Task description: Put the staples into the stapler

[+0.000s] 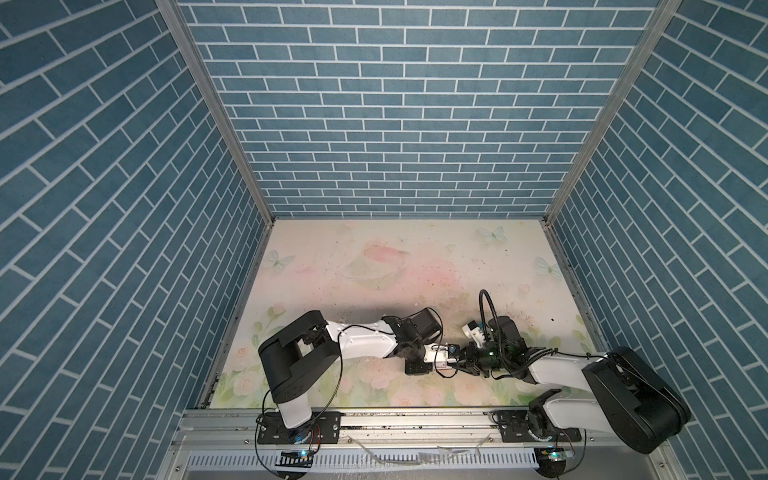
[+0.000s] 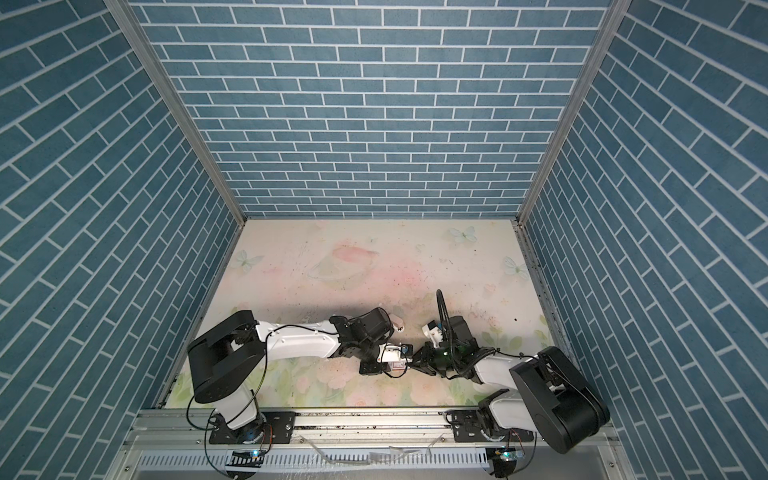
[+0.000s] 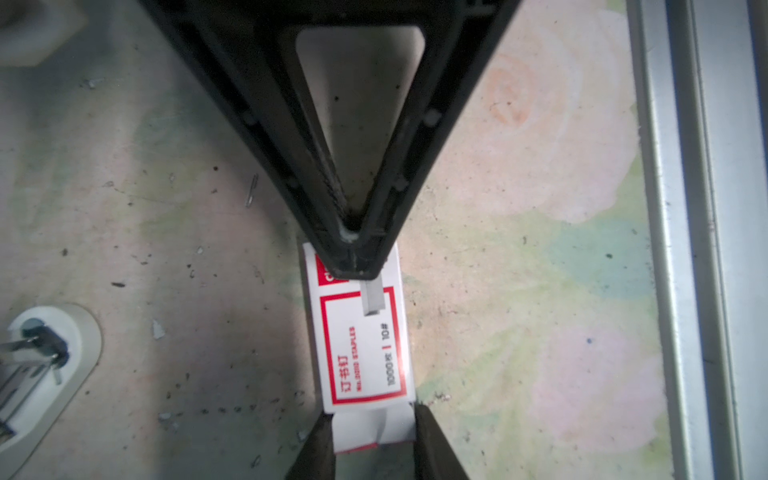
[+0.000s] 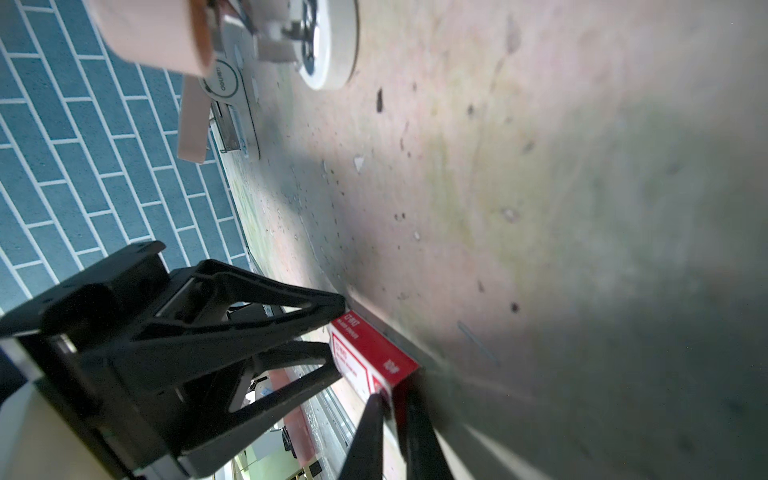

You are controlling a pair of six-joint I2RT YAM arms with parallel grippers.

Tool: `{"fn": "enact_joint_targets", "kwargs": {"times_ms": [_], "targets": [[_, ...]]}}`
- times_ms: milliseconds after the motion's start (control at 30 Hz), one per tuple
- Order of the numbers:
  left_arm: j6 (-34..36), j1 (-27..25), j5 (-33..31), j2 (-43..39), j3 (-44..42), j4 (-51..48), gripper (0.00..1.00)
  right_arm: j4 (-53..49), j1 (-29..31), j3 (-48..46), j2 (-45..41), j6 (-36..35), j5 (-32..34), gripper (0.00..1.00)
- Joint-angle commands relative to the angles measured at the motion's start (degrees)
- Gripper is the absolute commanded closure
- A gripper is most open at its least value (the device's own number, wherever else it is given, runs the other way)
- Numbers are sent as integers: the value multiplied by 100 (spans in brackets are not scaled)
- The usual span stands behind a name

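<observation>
In the left wrist view my left gripper [image 3: 372, 419] is part open around the open flap end of a small red-and-white staple box [image 3: 357, 353]. My right gripper [image 3: 354, 268] reaches in from the opposite side, over the box's far end. Its jaws are pressed together on a short grey strip of staples [image 3: 372, 298], which sticks out past the tips above the box lid. From the right wrist, that gripper [image 4: 392, 401] sits at the box's red end [image 4: 374, 353]. The stapler [image 4: 232, 62], pink and white, lies open farther off, also seen from the left wrist as stapler [image 3: 41, 365].
Both grippers meet near the front middle of the floral table [image 1: 374, 266]; the right gripper [image 2: 412, 360] touches the box [image 2: 397, 366]. The stapler [image 2: 397, 323] lies just behind the left wrist. An aluminium rail [image 1: 415, 419] runs along the front edge; blue brick walls enclose the other sides.
</observation>
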Motion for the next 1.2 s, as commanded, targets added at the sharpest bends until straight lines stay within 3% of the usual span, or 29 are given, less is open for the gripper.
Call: {"fn": "enact_joint_targets", "kwargs": {"times_ms": [0, 467, 1167], "targets": [[31, -19, -76, 184, 0, -192, 69, 63, 16, -96, 14, -123, 118, 89], [85, -4, -116, 117, -89, -219, 69, 30, 17, -145, -49, -140, 216, 97], [213, 44, -234, 52, -158, -325, 72, -761, 16, -171, -609, -386, 650, 98]]}}
